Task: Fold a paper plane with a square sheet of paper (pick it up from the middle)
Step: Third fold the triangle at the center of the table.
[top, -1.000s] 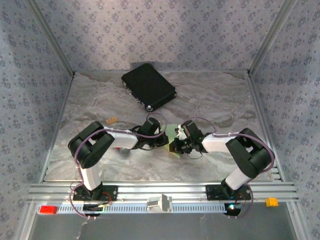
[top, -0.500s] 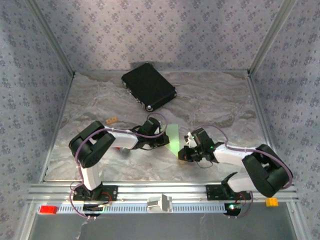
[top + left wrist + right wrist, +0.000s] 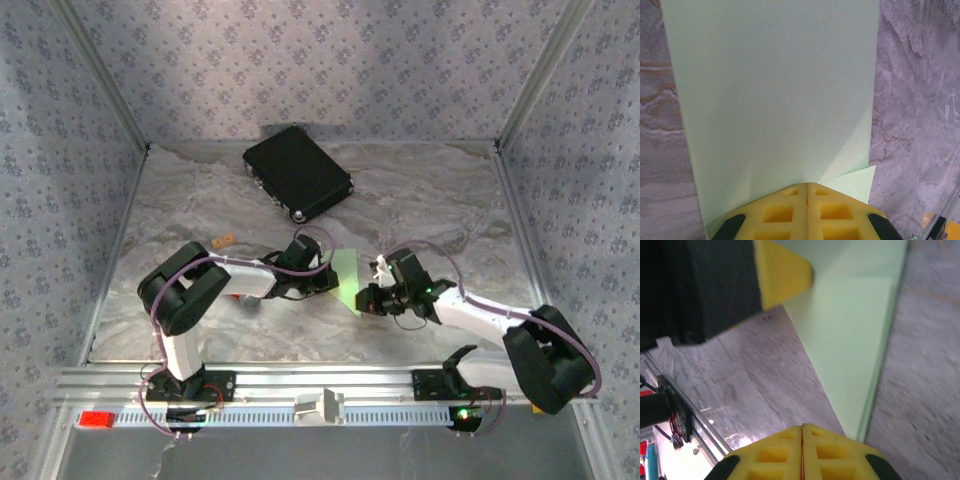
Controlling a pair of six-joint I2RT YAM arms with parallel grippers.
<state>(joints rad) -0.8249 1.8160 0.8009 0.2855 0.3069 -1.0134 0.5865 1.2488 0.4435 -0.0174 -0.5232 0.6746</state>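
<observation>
Overhead: creased light-green sheet of paper [image 3: 349, 270] lies mid-table between left gripper [image 3: 334, 285] and right gripper [image 3: 367, 299]; black case [image 3: 297, 172] sits well behind. Left wrist: yellow fingers [image 3: 780, 212] pressed together, tips at the paper's near edge. Right wrist: jaws closed, empty, paper's corner just ahead.

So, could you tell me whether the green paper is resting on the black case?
No, the green paper lies on the table, well apart from the black case.

Left gripper [image 3: 326, 283] apparently pins the green paper [image 3: 347, 274]
</observation>
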